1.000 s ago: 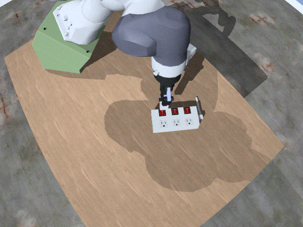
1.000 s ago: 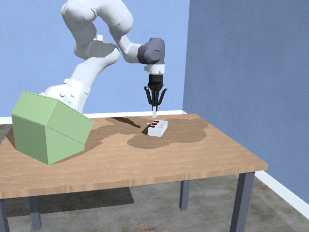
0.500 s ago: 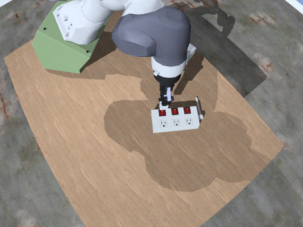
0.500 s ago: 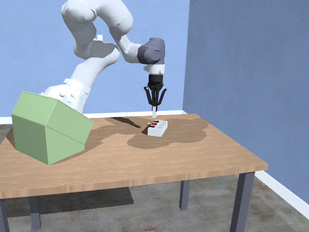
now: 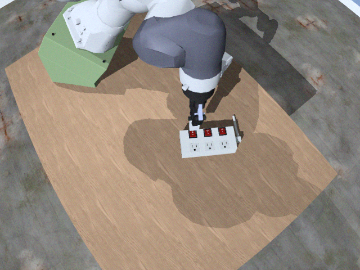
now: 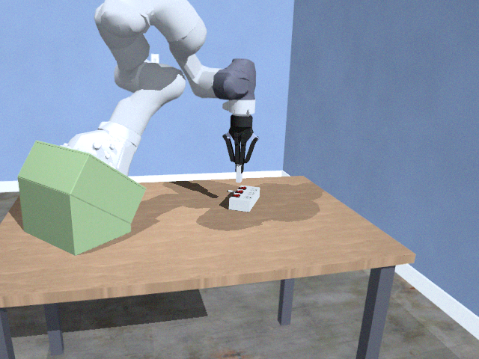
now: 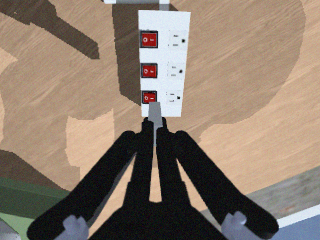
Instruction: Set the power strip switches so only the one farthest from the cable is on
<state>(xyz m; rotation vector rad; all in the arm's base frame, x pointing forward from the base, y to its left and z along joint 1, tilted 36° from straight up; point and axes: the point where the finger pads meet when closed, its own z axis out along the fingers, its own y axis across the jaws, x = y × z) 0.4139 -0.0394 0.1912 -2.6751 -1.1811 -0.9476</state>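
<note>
While the arm reaches down from its green base block (image 6: 58,200), the gripper (image 6: 239,176) hangs point-down with fingers closed on a thin light-grey stick that juts out past them. The stick's tip sits just over the end of the white power strip (image 5: 207,148) opposite the cable, right by the last red switch (image 7: 149,97); contact can't be confirmed. Power strip lies flat, face up, on the wooden table (image 6: 270,247), roughly mid-table. Three red switches in a row: the middle one (image 5: 207,132) and the one nearest the cable (image 5: 221,131), each with a socket beside it. Short grey cable stub (image 5: 236,129) sticks out at the far end. On/off state of each rocker too small to tell.
</note>
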